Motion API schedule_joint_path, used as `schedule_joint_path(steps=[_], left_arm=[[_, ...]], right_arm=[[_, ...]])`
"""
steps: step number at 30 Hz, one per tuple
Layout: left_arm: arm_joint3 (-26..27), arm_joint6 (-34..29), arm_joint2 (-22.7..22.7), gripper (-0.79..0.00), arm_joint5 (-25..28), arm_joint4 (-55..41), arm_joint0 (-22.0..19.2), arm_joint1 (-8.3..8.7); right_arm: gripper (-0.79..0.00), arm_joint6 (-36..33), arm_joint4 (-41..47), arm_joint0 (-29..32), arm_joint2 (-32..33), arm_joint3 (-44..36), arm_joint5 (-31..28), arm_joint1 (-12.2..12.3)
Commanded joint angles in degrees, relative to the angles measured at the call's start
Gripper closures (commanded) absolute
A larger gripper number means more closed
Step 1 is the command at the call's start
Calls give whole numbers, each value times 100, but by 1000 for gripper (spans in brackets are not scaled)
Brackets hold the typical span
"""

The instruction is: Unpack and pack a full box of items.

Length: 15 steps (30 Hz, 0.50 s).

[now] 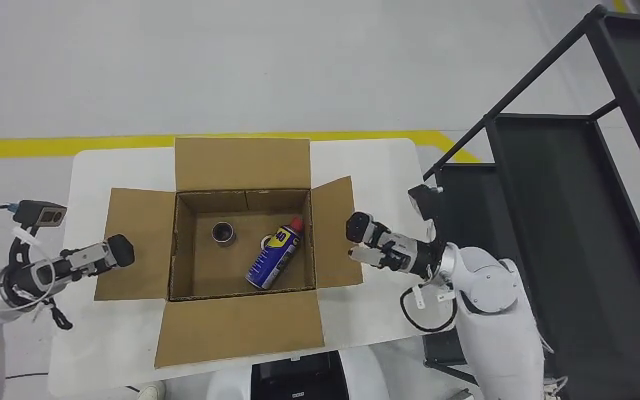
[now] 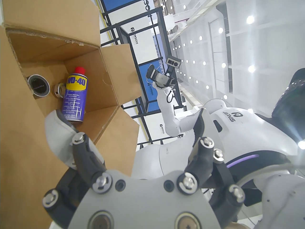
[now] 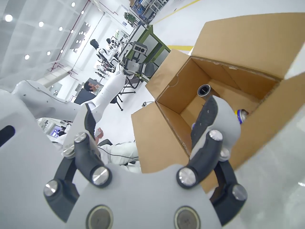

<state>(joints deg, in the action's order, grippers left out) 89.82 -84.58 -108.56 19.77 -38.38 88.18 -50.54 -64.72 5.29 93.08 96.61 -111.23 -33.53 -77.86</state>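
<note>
box [image 1: 240,165] open | inside: spray can [image 1: 275,256], metal sleeve [image 1: 223,234], ring [image 2: 58,89] | left fingers [image 2: 58,129], right fingers [image 3: 214,116] spread

The spray can [image 2: 73,94] lying in the box [image 2: 54,48] carries a label. It has bold blue lettering on a yellow band, with fine white lines of print on the blue below, too small to make out. Farther right, beyond the box, a blue panel [image 2: 145,96] and a white panel [image 2: 145,46] each bear a short logo word set sideways.
</note>
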Motion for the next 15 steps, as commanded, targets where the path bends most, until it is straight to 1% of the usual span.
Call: schedule_joint_path(steps=[1,2,3,7,15], left_arm=[[-43,-213,-121,-785,-219,-19,36,41],[-60,-342,-148,-785,-348,-17,50,64],[-37,-342,-142,-785,-348,91,81,97],[93,-306,-329,-785,-311,933,160,264],[93,-306,-329,-785,-311,933,160,264]], right_arm=[[-785,-216,429,10,296,145,71,62],[-785,-303,544,6,406,219,113,90],[-785,-391,629,1,479,290,164,116],[-785,-558,670,-48,602,508,349,196],[-785,-554,732,-97,567,624,335,230]])
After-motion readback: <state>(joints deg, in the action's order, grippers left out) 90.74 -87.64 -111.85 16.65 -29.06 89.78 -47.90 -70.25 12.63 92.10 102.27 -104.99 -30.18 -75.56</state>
